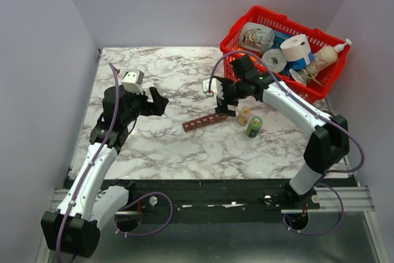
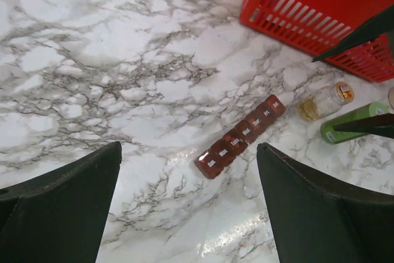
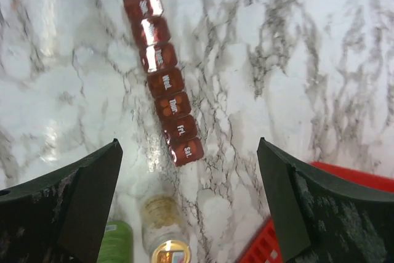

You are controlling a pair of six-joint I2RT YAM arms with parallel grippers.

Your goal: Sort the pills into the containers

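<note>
The containers (image 1: 204, 122) are one reddish-brown strip of day-marked cells lying flat on the marble table (image 1: 154, 146), about midway between its near and far edges and a little right of centre. Its long axis runs mostly left to right, with the right end tipped slightly toward the far edge. The lids look shut, though I cannot tell what is inside.

A clear bottle with an orange cap (image 1: 244, 116) and a green bottle (image 1: 254, 126) stand just off the right end. The red basket (image 1: 246, 26) fills the far right corner.

The right gripper (image 1: 223, 100) is the nearer one. It hangs above the strip's right end, tilted down, with its jaws spread wide and nothing in them. In its wrist view the strip (image 3: 164, 78) runs straight away from the gap, so the jaws would span the narrow width.

The left gripper (image 1: 158, 101) is well apart to the left. It points right toward the strip's left end, its jaws likewise wide and empty.
</note>
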